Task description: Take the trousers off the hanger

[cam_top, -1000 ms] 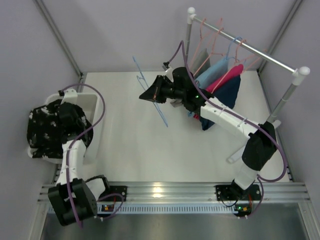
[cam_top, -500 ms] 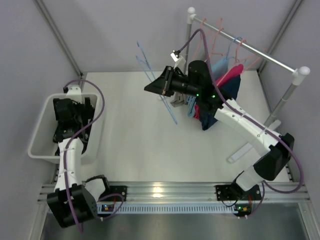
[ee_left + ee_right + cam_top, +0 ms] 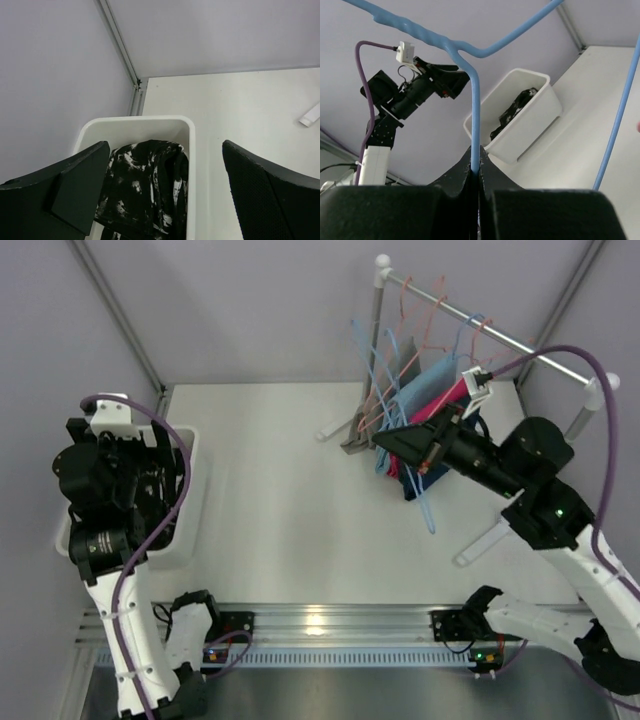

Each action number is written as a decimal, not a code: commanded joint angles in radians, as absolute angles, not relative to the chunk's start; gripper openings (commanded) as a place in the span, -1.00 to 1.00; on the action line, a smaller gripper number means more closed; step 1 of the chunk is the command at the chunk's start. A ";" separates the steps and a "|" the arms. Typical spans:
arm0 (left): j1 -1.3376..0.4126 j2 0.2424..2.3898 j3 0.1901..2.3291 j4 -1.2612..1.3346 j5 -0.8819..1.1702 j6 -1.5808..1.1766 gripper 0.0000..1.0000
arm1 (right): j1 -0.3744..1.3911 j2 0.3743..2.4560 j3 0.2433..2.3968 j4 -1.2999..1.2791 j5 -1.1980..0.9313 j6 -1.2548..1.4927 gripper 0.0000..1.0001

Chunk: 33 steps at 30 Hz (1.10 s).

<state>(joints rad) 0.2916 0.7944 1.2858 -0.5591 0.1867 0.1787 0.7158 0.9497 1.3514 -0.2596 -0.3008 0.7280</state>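
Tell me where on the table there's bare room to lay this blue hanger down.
The wide middle of the table, between the white bin and the rack's base, is bare. The far right, under the rack, is crowded: hung trousers and the right gripper holding the blue hanger.

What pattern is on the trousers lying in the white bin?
Black cloth trousers with white speckles; left wrist view shows best.

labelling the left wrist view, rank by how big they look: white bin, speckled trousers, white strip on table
1. white bin
2. black speckled trousers, lying inside it
3. white strip, smallest, but farther off and cropped
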 commanded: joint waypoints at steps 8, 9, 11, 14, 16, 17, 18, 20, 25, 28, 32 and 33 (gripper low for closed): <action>0.291 0.874 1.368 -0.614 0.230 0.075 0.98 | 0.574 0.612 1.276 -0.569 -0.147 0.692 -1.00; 0.293 0.879 1.376 -0.614 0.229 0.071 0.98 | 0.566 0.595 1.275 -0.601 -0.126 0.692 -1.00; 0.293 0.888 1.399 -0.611 0.229 0.057 0.98 | 0.549 0.546 1.270 -0.678 -0.074 0.703 -1.00; 0.293 0.908 1.426 -0.612 0.226 0.040 0.98 | 0.522 0.491 1.256 -0.738 -0.051 0.718 -1.00; 0.293 0.919 1.434 -0.612 0.224 0.034 0.98 | 0.503 0.466 1.250 -0.771 -0.013 0.742 -1.00; 0.290 0.920 1.442 -0.612 0.224 0.025 0.98 | 0.499 0.459 1.244 -0.811 -0.003 0.753 -1.00; 0.293 0.925 1.446 -0.612 0.227 0.023 0.98 | 0.491 0.453 1.241 -0.830 0.032 0.782 -1.00; 0.293 0.930 1.453 -0.611 0.236 0.014 0.98 | 0.469 0.440 1.226 -0.848 0.060 0.805 -1.00; 0.293 0.937 1.465 -0.609 0.252 0.009 0.98 | 0.456 0.477 1.229 -0.790 0.170 0.856 -1.00; 0.293 0.940 1.466 -0.601 0.256 0.009 0.98 | 0.456 0.527 1.241 -0.726 0.189 0.877 -1.00; 0.293 0.943 1.470 -0.601 0.264 0.028 0.98 | 0.454 0.612 1.296 -0.709 0.218 0.905 -1.00; 0.293 0.939 1.470 -0.600 0.261 0.032 0.98 | 0.456 0.626 1.307 -0.709 0.221 0.916 -1.00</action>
